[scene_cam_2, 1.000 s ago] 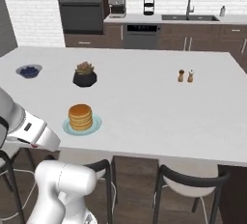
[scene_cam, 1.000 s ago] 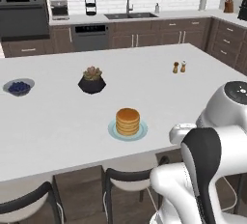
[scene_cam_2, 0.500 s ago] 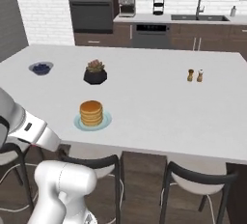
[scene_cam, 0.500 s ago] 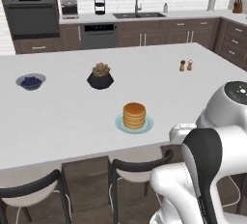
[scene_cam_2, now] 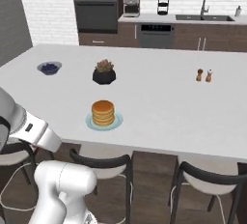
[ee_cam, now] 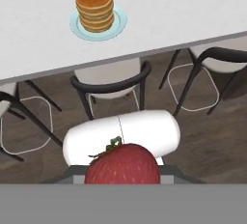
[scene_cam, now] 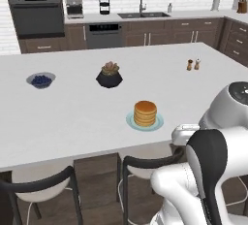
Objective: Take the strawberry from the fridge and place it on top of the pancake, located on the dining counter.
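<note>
In the hand view the bright red strawberry (ee_cam: 123,166) with its green leaves fills the bottom centre, held in my gripper (ee_cam: 122,177), which is shut on it; the fingertips are hidden behind the fruit. The gripper hangs in front of the dining counter (ee_cam: 193,10), higher than its top, over the stools and floor. The pancake (ee_cam: 95,8) is a golden-brown stack on a pale blue-green plate (ee_cam: 118,25), near the counter's front edge. The base views show the pancake (scene_cam: 145,113) (scene_cam_2: 102,112) on the white dining counter (scene_cam: 72,117) (scene_cam_2: 159,102), with the arm in front of it.
A bowl of blueberries (scene_cam: 41,79) (scene_cam_2: 49,67), a black potted plant (scene_cam: 109,75) (scene_cam_2: 104,72) and two shakers (scene_cam: 193,64) (scene_cam_2: 204,75) stand farther back on the counter. Dark-framed stools (scene_cam: 145,166) (scene_cam_2: 101,162) (ee_cam: 111,80) line its front edge. The sink worktop (scene_cam: 140,14) runs along the back wall.
The whole picture has shifted in both base views, so the base has moved: the counter's things sit a little farther right and more of the stools shows. Nothing on the counter has moved.
</note>
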Tool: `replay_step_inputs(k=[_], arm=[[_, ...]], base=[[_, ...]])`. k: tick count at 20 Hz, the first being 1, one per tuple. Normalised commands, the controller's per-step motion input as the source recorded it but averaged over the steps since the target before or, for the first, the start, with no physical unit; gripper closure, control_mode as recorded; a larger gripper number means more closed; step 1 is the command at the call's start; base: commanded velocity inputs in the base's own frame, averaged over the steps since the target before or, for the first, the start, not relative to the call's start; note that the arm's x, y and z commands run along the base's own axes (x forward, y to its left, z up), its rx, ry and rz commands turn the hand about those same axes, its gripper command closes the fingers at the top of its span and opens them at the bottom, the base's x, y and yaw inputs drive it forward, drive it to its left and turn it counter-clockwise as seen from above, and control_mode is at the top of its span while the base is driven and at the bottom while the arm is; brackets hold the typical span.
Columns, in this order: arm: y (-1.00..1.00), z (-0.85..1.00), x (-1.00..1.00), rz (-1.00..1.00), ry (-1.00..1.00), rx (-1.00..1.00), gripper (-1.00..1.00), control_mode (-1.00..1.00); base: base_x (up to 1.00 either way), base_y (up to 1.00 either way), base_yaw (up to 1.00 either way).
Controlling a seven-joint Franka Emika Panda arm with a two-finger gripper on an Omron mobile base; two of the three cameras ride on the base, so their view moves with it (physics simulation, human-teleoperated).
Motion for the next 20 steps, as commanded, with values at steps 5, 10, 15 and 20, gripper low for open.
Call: replay_step_inputs(k=[5, 10, 15, 20], arm=[[0.0, 0.0, 0.0, 0.0, 0.0, 0.0, 1.0, 1.0], [0.0, 0.0, 0.0, 0.0, 0.0, 0.0, 1.0, 1.0], [0.0, 0.0, 0.0, 0.0, 0.0, 0.0, 1.0, 1.0], [0.0, 0.0, 0.0, 0.0, 0.0, 0.0, 1.0, 1.0]], base=[[0.82, 0.4, -0.01], [0.75, 0.11, 0.0], [0.33, 0.0, 0.0], [0.31, 0.0, 0.0]])
